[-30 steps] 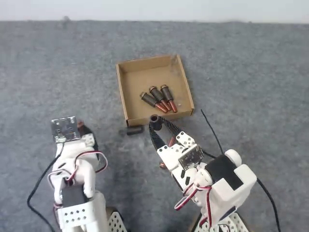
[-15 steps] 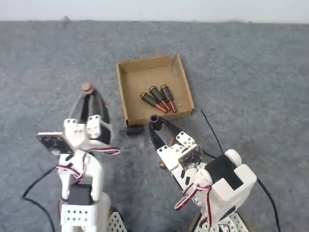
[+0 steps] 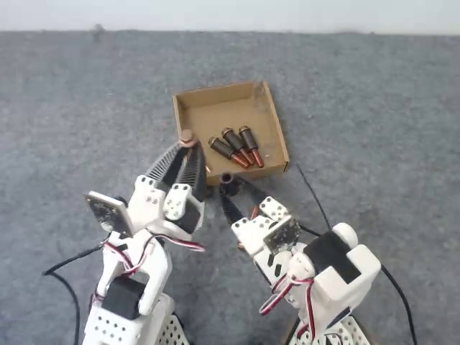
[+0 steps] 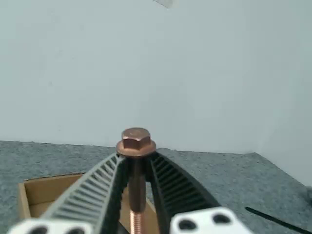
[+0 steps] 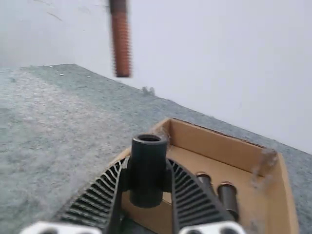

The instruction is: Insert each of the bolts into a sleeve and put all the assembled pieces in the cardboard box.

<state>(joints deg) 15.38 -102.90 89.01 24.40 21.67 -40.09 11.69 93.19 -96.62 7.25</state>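
Swung toward the right arm, the left gripper clamps a bolt at the box edge; the right gripper grips an upright sleeve. Centre the bolt tip over the bore before lowering.

Grey, felt-like covering over the whole bench, with a plain pale wall behind its far edge. A thin black cable lies on the bench surface, running diagonally; it also shows in the left wrist view. A small dark fleck sits at the bench's far edge, by the wall.
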